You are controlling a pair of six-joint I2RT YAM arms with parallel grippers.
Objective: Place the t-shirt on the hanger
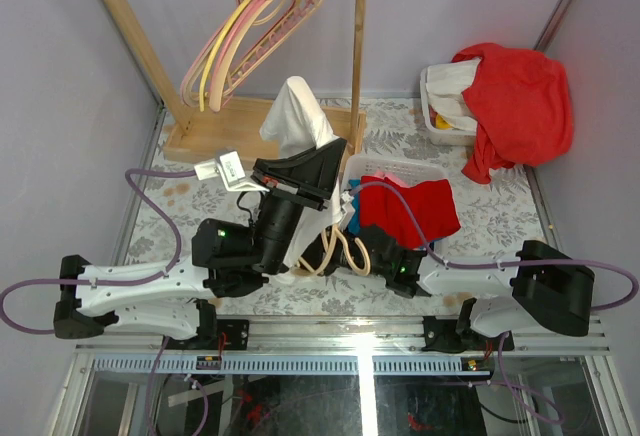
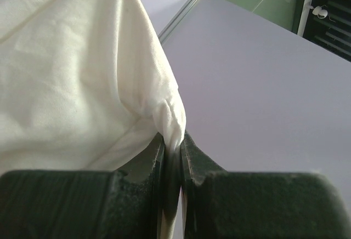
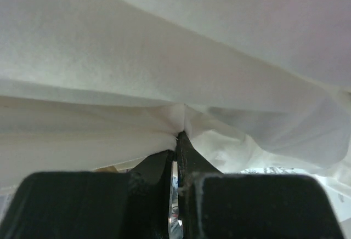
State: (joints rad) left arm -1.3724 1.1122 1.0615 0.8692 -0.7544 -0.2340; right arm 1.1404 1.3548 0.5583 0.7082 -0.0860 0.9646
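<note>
My left gripper (image 1: 325, 151) is raised above the middle of the table and shut on a bunched fold of the white t-shirt (image 1: 297, 114). The cloth peaks above the gripper and hangs down behind the arm. In the left wrist view the fold (image 2: 170, 121) is pinched between the closed jaws of the left gripper (image 2: 173, 140). My right gripper (image 1: 335, 248) sits low by the pale peach hanger (image 1: 350, 253), which hangs in the t-shirt. In the right wrist view the right gripper (image 3: 176, 139) is shut on the t-shirt (image 3: 164, 74), which fills the view.
A wooden rack (image 1: 357, 46) at the back holds pink hangers (image 1: 265, 31) and a yellow hanger (image 1: 215, 66). A white basket (image 1: 400, 168) holds red and bright blue clothes. A bin (image 1: 437, 121) at back right carries a big red garment (image 1: 520, 106).
</note>
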